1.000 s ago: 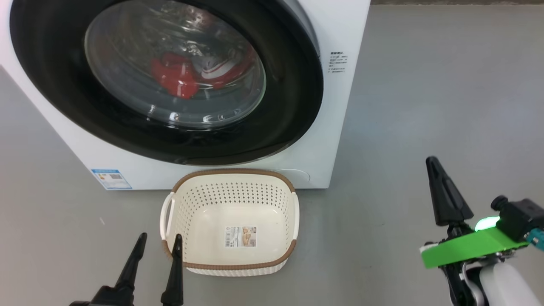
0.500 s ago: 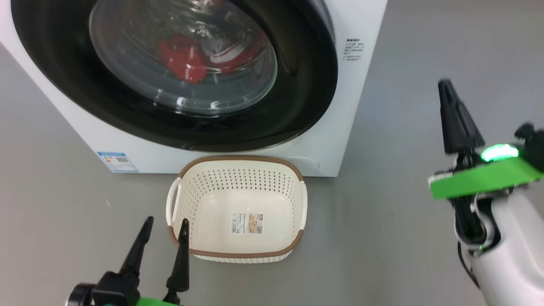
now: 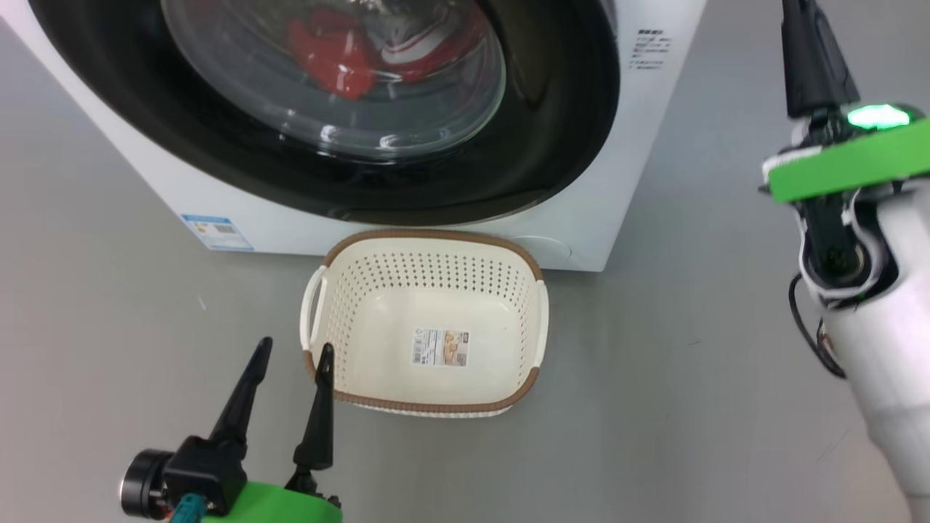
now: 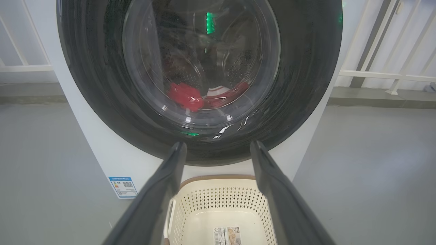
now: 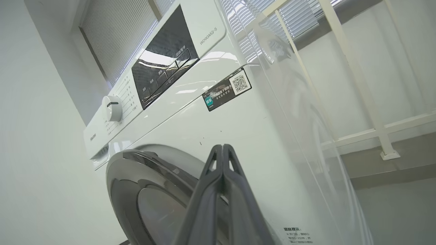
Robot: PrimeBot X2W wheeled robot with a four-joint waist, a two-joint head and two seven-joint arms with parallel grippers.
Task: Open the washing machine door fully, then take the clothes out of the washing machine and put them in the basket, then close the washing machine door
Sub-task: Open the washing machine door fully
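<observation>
Grey floor (image 3: 668, 349) separates the basket (image 3: 436, 236) from the pressed-together right tool (image 5: 223, 147); spread left tool (image 3: 296, 344) stands at its near corner.

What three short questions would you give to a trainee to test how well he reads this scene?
1. True or false: the washing machine door is open.
2. What lies in the basket? A) a jersey B) only a sticker C) a towel
3. Which gripper has its two fingers pressed together?

Key: 1 false, it is shut. 2 B. 3 the right gripper.
</observation>
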